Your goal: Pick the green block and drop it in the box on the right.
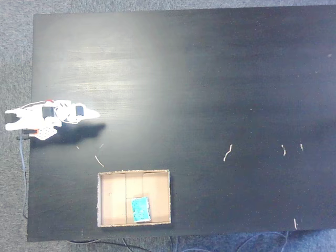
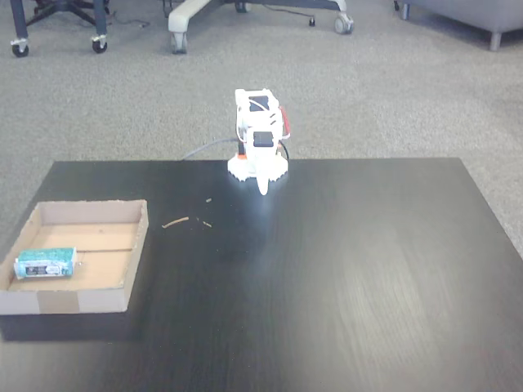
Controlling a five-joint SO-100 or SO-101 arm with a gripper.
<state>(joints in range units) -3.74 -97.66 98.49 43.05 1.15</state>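
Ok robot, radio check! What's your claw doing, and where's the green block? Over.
Gripper folded back at table edge, holding nothing; open or shut unclear. Green block lying inside the box. Nothing in the way, just scraps on table.

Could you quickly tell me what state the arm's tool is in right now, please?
Tool: folded back at the table edge, holding nothing; open or closed cannot be told. The green block lies in the box.

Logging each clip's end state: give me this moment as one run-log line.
green block: lying inside box | hand: folded back at table edge, apart from box, holding nothing | task: looks done
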